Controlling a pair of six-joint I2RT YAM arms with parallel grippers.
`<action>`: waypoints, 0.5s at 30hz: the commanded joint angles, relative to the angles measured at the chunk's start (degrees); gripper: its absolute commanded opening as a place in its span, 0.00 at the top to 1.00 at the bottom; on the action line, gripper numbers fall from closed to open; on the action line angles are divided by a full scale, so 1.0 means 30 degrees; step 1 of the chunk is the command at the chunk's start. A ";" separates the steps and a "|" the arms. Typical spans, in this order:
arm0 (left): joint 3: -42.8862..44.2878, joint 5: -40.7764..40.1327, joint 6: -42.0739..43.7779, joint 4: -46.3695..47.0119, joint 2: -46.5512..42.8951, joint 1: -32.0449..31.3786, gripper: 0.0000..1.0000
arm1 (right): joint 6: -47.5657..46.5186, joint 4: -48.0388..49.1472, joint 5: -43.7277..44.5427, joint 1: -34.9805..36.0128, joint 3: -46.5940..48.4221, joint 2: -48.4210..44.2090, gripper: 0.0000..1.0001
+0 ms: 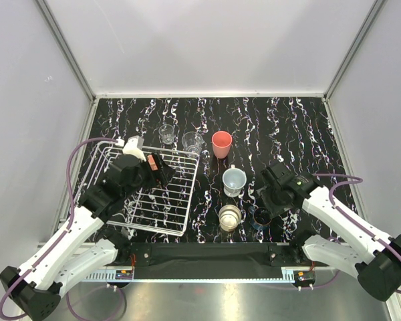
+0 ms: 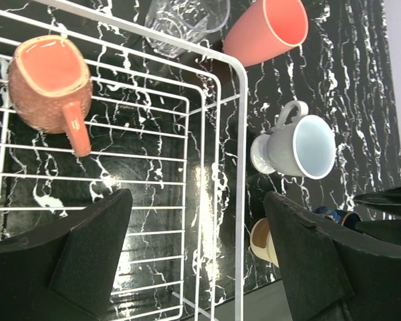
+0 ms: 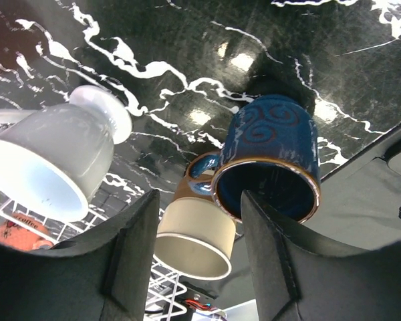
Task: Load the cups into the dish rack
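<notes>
So: 1 mug [image 2: 50,83] in rack [image 2: 240,134], 6 cups [image 1: 221,144] on tbl [image 1: 287,120].

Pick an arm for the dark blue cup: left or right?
Right. The right gripper is open and right at the dark blue cup, one finger by its rim. The left gripper, also open, is over the dish rack, with the beige cup between it and that cup.
</notes>
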 commanded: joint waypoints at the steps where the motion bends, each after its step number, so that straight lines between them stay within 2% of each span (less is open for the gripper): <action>1: 0.0007 0.0668 0.0088 0.1428 -0.0030 0.0099 0.13 | 0.0839 -0.0049 0.0897 0.0147 -0.0492 0.0002 0.43; 15: 0.0037 0.1460 -0.0116 0.1751 -0.0088 0.0099 0.13 | 0.1279 0.1153 0.0281 0.0147 -0.1490 0.1057 0.50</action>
